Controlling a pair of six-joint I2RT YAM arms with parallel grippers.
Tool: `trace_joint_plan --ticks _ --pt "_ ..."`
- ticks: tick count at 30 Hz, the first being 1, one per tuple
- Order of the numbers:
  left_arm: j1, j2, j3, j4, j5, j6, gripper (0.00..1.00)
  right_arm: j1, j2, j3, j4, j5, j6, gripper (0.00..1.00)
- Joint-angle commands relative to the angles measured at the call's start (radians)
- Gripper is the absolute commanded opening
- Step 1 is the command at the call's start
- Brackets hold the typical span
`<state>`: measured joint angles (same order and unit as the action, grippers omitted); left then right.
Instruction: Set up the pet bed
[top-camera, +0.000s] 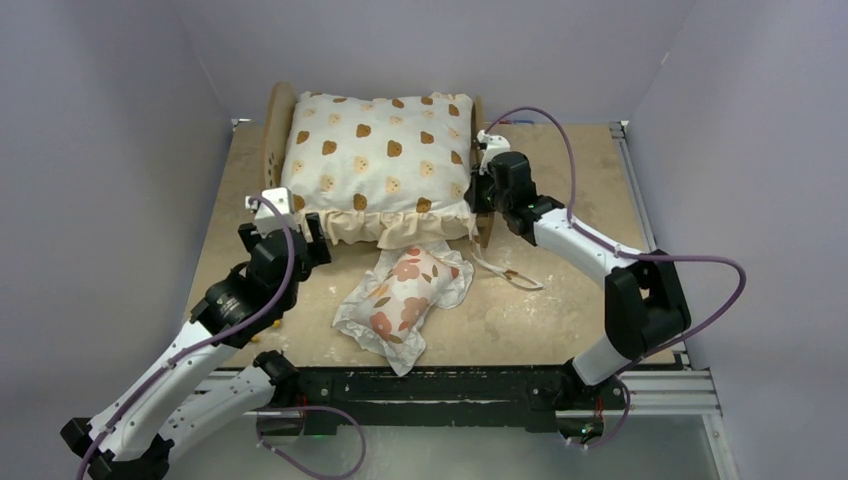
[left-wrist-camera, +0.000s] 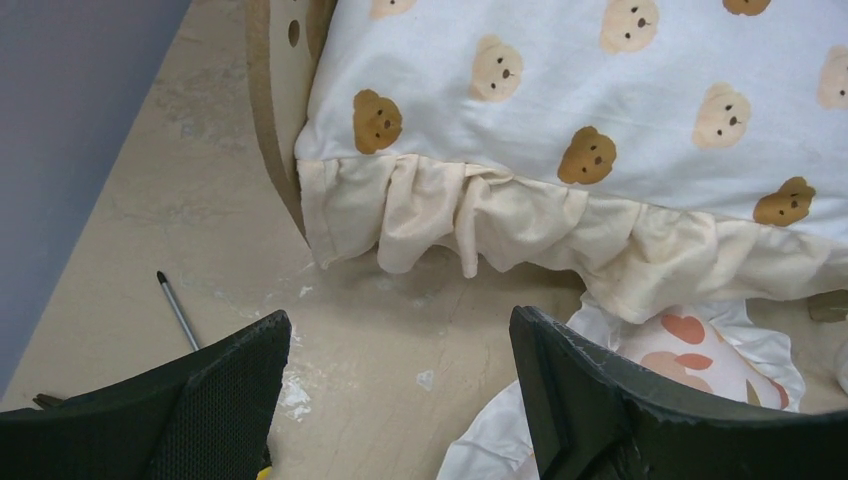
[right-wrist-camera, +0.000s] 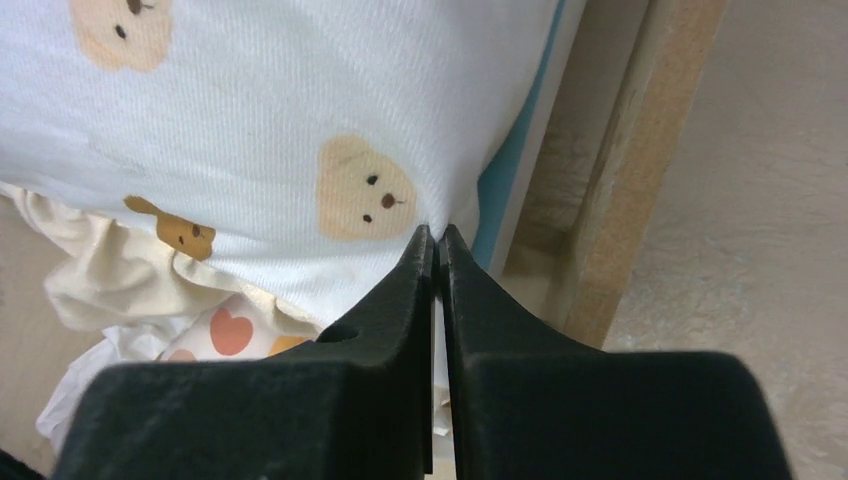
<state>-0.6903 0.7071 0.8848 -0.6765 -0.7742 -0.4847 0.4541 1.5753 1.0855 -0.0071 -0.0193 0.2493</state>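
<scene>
Top view, pet bed: upper centre of frame, on desk, bear cushion filling it.
Top view, floral pillow: centre, just below the cushion's ruffle.
L wrist, left gripper: spread wide over bare desk, below ruffle, holding nothing.
R wrist, right gripper: pressed together, tips at cushion edge beside wooden bed rail; cloth caught or not, can't tell.
</scene>
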Motion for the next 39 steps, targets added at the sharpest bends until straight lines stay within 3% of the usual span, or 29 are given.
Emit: trace_joint_plan --ticks 1,14,18,23,27,34,39 --pt "0.019 -0.013 -0.004 0.010 -0.013 0.020 0.80 0.001 -0.031 0.075 -0.024 0.139 -0.026 0.00" --pt "0.061 0.012 -0.009 0.003 0.003 0.009 0.80 0.001 -0.061 0.060 -0.046 0.305 -0.031 0.00" --pt "0.079 0.020 -0.011 0.008 0.013 0.009 0.80 0.001 -0.062 0.044 -0.020 0.244 -0.046 0.01" --pt "0.128 0.066 -0.011 0.038 0.085 0.003 0.78 0.004 -0.088 0.053 -0.022 0.125 -0.031 0.14" --pt "0.179 0.141 0.002 0.069 0.145 -0.022 0.78 0.001 -0.142 0.068 -0.051 0.124 0.000 0.33" --pt "0.338 0.324 0.025 0.170 0.299 -0.072 0.70 -0.011 -0.144 0.106 -0.078 0.194 0.001 0.49" --pt "0.360 0.417 0.011 0.276 0.268 -0.135 0.63 -0.016 -0.117 0.098 -0.035 0.194 0.000 0.59"
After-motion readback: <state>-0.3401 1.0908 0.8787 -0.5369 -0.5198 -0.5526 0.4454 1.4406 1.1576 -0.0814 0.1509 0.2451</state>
